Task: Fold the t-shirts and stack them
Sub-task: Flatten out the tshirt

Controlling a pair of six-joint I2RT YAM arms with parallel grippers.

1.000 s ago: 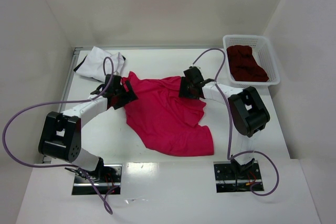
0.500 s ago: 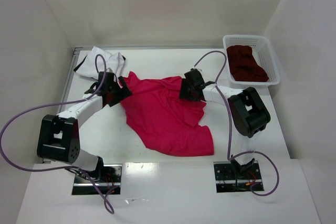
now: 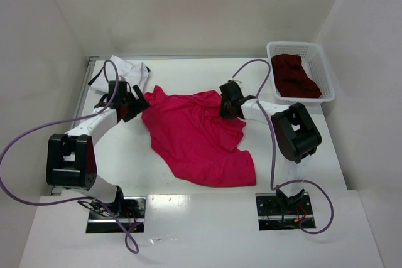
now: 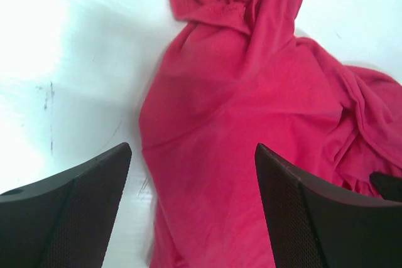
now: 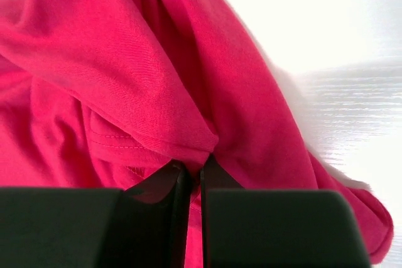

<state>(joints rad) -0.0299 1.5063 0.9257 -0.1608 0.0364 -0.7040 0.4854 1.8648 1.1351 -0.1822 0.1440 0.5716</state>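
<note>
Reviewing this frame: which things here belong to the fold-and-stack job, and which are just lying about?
Part of the job:
- red t-shirt, pinched by the right hand
- white t-shirt, far left corner
- maroon t-shirt, in the basket
- left hand, open over the red shirt's edge

Just lying about:
- white basket
- purple cables

A glossy white desk, brightly lit, is boxed in by plain white walls left, far and right.

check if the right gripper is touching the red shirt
Touching. In the right wrist view the right gripper is pinched shut on a fold of the red shirt.
</note>
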